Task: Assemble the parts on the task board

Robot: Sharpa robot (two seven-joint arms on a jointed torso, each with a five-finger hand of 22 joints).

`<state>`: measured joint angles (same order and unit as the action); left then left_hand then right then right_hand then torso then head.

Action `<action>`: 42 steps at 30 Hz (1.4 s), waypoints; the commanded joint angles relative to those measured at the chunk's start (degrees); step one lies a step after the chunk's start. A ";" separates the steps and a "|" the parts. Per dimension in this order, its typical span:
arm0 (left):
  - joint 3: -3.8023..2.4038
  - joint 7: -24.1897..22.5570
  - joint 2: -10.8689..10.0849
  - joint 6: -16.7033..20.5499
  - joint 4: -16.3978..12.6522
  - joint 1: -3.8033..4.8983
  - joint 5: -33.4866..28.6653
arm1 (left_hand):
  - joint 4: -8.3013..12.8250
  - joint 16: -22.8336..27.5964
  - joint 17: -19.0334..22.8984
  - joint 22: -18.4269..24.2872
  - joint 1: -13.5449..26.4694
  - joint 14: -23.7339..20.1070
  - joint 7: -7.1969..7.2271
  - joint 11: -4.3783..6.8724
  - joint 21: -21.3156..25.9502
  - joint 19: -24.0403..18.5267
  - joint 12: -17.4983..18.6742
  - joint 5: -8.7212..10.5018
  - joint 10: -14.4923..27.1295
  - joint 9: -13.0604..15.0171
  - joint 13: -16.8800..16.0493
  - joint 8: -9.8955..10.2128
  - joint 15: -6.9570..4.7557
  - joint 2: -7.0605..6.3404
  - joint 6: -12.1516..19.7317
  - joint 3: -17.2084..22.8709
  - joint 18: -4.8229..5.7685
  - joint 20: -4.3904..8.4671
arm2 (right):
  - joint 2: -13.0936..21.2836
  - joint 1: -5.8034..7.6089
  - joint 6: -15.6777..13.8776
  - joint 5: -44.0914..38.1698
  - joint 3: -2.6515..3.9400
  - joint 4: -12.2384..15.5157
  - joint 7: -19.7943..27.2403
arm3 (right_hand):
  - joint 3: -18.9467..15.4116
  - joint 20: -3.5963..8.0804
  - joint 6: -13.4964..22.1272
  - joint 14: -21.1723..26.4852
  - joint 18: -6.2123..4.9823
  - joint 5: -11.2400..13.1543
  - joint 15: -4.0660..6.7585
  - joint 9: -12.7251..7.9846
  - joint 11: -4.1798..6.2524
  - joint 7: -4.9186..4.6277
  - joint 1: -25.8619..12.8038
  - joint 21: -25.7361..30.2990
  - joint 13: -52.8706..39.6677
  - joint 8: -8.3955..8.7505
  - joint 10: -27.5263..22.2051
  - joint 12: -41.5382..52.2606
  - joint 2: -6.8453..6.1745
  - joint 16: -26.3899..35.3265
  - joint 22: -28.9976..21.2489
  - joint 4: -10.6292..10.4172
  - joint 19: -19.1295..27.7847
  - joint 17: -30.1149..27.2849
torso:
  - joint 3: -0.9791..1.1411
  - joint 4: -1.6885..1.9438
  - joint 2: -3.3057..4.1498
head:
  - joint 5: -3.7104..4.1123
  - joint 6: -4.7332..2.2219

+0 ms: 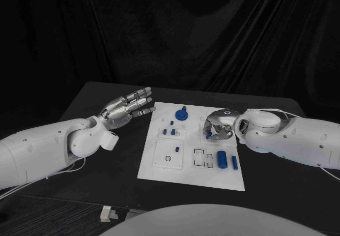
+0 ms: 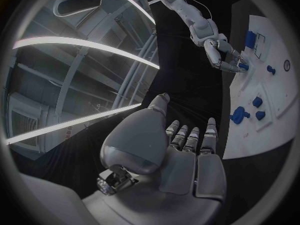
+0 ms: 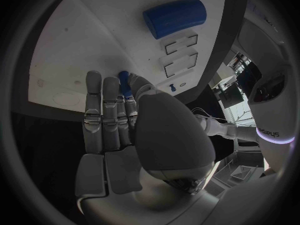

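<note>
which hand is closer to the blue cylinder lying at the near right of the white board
Right. The right hand is over the task board, just beyond the blue cylinder. The left hand hovers off the board's far left edge, across the board from it.

The task board (image 1: 191, 174) lies in the middle of the bench (image 1: 92, 162), with bare black bench on both sides of it and along its near edge, so a robot hand could pass there. Over the board's far right part the right robot hand (image 1: 218, 129) hangs low with its arm behind it, blocking that side, while the left robot hand (image 1: 131, 108) is raised just off the board's far left corner. On the board, a round blue part (image 1: 182, 115) near the far edge, small blue pegs (image 1: 170, 131) mid-board and a blue cylinder (image 1: 222, 160) with a slimmer blue piece (image 1: 235, 163) near the right edge stand in the way; its near strip is bare.
</note>
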<state>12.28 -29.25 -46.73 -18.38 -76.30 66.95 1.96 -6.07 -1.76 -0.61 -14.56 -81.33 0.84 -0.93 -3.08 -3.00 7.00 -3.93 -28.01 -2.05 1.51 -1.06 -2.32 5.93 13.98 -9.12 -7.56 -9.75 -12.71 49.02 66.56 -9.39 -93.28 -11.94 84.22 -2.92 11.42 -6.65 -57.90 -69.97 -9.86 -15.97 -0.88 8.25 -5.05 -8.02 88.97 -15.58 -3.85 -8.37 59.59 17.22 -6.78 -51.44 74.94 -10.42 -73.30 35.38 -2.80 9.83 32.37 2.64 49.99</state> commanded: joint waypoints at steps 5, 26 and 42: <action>-0.06 -0.35 0.13 -0.92 -0.04 -0.14 -0.39 | 0.40 -0.01 0.07 0.12 0.50 -0.17 -0.87 0.57 -0.18 0.16 -0.26 -0.23 0.02 0.12 0.00 -0.46 -0.02 0.16 -0.28 0.07 -0.57 0.21 | 0.11 -0.13 -0.39 -1.01 0.03 -0.03 -0.57 | 0.33 0.31 -0.41 0.02 -0.16 0.10 0.29 0.08 -0.09 -0.05 0.04 -0.16 0.02 -0.25 0.52 -0.23 -0.44 0.01 1.89 -0.02 -0.05 -0.01 | -0.04 0.00 -0.06 | 0.04 0.01; -0.06 0.32 0.45 -1.36 0.21 -0.29 -0.39 | 0.49 -0.04 0.06 0.12 0.47 -0.16 -1.47 0.71 -0.22 0.22 -0.31 -0.32 0.02 0.20 -0.01 -0.70 0.00 0.38 -0.80 0.27 -0.58 0.20 | 3.09 1.08 -6.37 -1.30 0.04 4.79 0.38 | 3.58 1.74 -5.88 -2.07 0.25 -0.09 1.92 2.73 1.87 1.32 1.38 -5.50 -0.10 -2.37 7.75 -1.55 0.17 -1.30 2.61 2.34 -1.39 1.62 | -0.05 0.01 0.02 | -0.49 0.01; -0.06 -0.02 0.98 -0.87 0.57 -0.35 -0.40 | 0.37 0.41 0.20 0.88 0.73 -0.38 -1.75 0.91 -0.01 -0.27 -0.26 -0.21 0.10 0.20 0.02 -0.83 -0.57 0.38 -0.84 0.22 -0.58 0.48 | -0.89 5.48 -8.05 -4.86 0.05 11.93 1.44 | 3.96 1.96 -5.53 -3.22 0.48 0.04 2.06 2.86 1.92 1.25 1.47 -7.38 -0.06 -1.87 8.36 -2.26 -0.12 -2.42 2.87 2.93 -1.88 3.21 | -0.06 0.00 -0.05 | -0.84 0.01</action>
<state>12.28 -28.38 -45.88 -18.97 -75.68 66.69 1.95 -5.76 -1.76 -0.50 -13.96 -81.11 0.71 -2.26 -2.68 -3.00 6.97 -3.93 -28.01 -2.06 1.68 -1.06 -2.77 5.81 14.21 -10.04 -7.24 -9.75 -12.69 48.91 72.27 -15.95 -95.69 -11.91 96.27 -2.31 15.18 -4.91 -63.47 -72.85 -9.85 -15.88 1.18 11.04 -4.53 -6.53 90.04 -22.63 -3.83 -10.60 66.06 15.22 -6.78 -53.58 74.91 -7.57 -75.05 38.26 -2.87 9.94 32.28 2.09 49.99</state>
